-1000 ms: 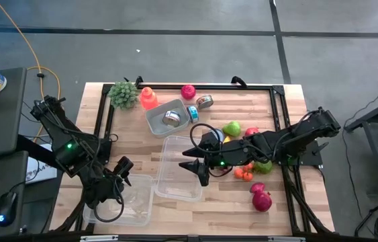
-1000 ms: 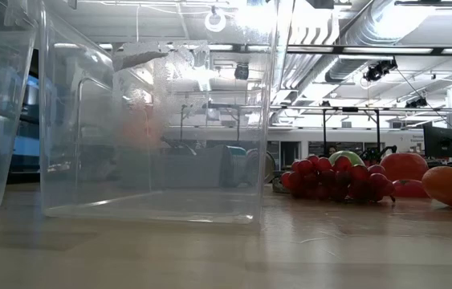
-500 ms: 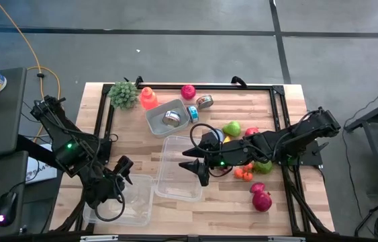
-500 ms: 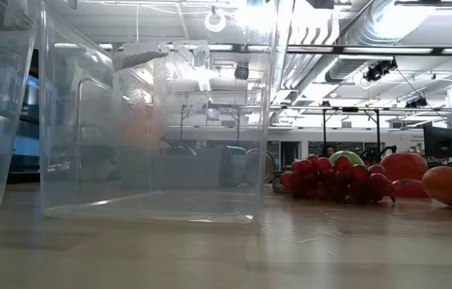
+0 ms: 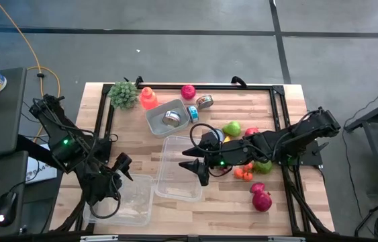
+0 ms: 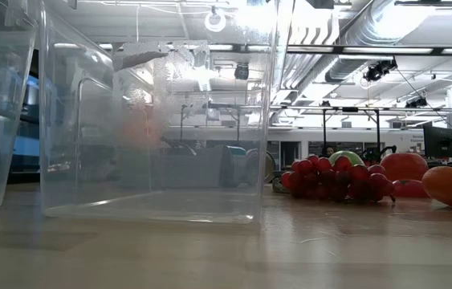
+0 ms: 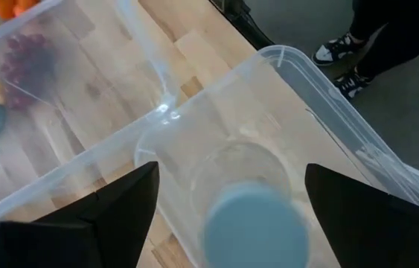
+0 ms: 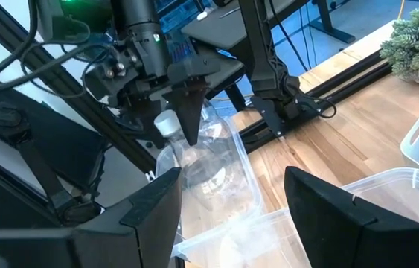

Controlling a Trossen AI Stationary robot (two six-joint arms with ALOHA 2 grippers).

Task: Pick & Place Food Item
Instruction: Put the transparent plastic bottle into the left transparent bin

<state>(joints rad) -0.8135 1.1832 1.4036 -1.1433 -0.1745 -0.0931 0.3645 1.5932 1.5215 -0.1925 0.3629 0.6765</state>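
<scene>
So over on the left, the left gripper (image 5: 123, 167) is hanging right above the clear bin (image 5: 137, 214) at the front-left corner of the table (image 5: 282, 208), fingers spread wide, and there's a clear bottle (image 7: 248, 195) with a pale cap sitting straight below them, standing upright so its long axis points up at the wrist. It's between the fingers but I can't see them touching it, so I'd call the bottle let go and sitting in that bin, with nothing else in there that I can make out. Next over is a second clear bin (image 5: 178, 189) in the middle, which looks empty. Behind it there's a small grey tub (image 5: 156, 121) with a can (image 5: 171, 118) inside. The right gripper (image 5: 196, 168) hovers at the right edge of that middle bin, jaws partly apart with nothing in them. The loose food is all on its side: grapes (image 6: 334, 180), a green pear (image 5: 231, 128), oranges (image 5: 243, 173) and red apples (image 5: 261, 199), lying just beside and behind the right arm. So my guess is the right arm is way closer for the next piece, and the middle bin is right there in front of it.
</scene>
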